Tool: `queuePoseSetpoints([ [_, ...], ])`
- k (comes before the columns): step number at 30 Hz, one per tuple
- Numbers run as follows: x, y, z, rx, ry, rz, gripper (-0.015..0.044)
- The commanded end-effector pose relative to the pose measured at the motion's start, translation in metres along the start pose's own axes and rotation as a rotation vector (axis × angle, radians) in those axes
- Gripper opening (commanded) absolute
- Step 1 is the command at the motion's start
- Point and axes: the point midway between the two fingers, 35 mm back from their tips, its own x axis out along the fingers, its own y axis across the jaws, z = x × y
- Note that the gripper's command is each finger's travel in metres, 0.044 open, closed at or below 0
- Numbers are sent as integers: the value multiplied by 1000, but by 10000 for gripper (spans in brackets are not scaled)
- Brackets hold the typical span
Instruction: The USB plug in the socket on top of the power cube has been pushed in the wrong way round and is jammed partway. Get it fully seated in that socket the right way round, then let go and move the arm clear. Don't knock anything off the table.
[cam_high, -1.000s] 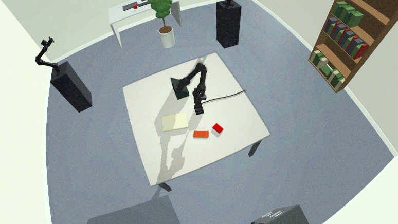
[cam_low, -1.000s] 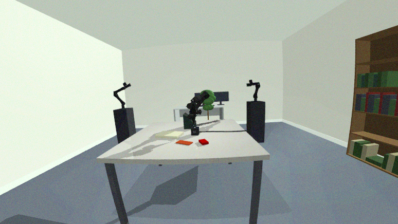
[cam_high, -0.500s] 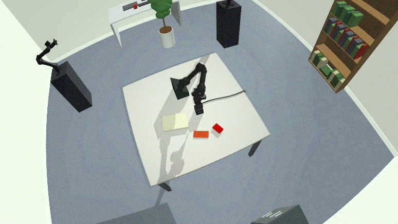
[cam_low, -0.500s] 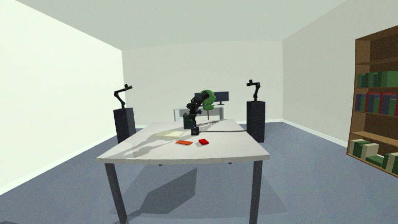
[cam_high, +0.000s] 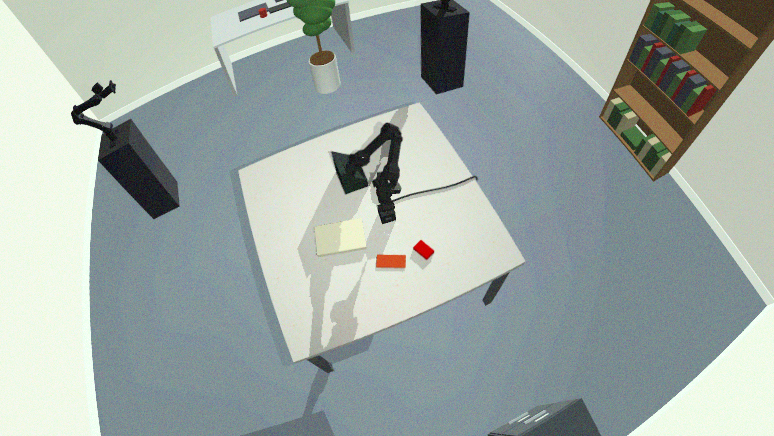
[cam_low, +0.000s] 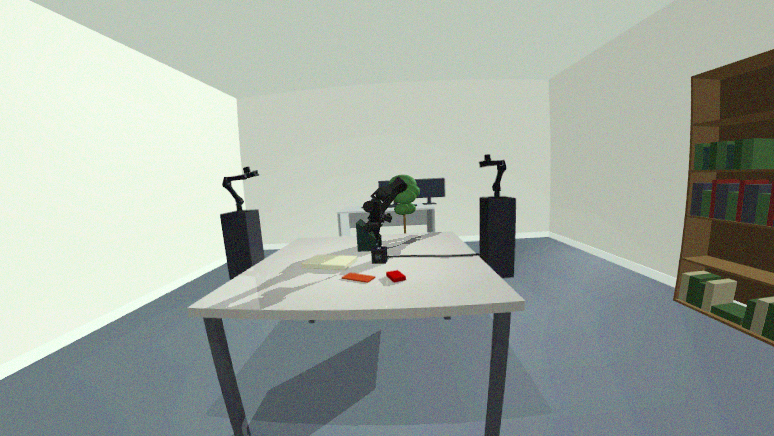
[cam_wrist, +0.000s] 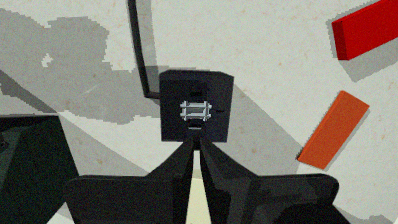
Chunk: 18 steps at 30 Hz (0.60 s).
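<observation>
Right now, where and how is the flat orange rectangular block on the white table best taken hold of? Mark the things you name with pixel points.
Probably from above, fingers on the middles of its two long edges. The orange block (cam_high: 391, 261) (cam_low: 358, 277) (cam_wrist: 334, 130) lies flat, longer than wide; the small bright red block (cam_high: 423, 249) (cam_low: 395, 276) (cam_wrist: 369, 29) is near one short end.

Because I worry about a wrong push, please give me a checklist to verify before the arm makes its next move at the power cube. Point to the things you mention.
1. Gripper (cam_wrist: 196, 143) is shut on something: ok.
2. Held thing is surely the USB plug: cannot tell; the fingertips hide it.
3. Plug turned the right way round: cannot tell.
4. Power cube (cam_high: 386, 212) (cam_low: 379, 255) (cam_wrist: 171, 112) stands on the table (cam_high: 444, 281) (cam_low: 433, 295) (cam_wrist: 270, 45): ok.
5. Cable (cam_high: 433, 191) (cam_low: 433, 255) (cam_wrist: 136, 45) lies away from the red block (cam_high: 423, 249) (cam_low: 395, 276) (cam_wrist: 367, 31) and the orange block (cam_high: 390, 261) (cam_low: 358, 277) (cam_wrist: 334, 131): ok.
6. Both blocks are on the table, not fallen: ok.
</observation>
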Motion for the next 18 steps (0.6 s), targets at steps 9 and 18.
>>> queuePoseSetpoints([
  [9,2,0,1,1,-14,-2,0],
  [18,3,0,2,1,-22,-2,0],
])
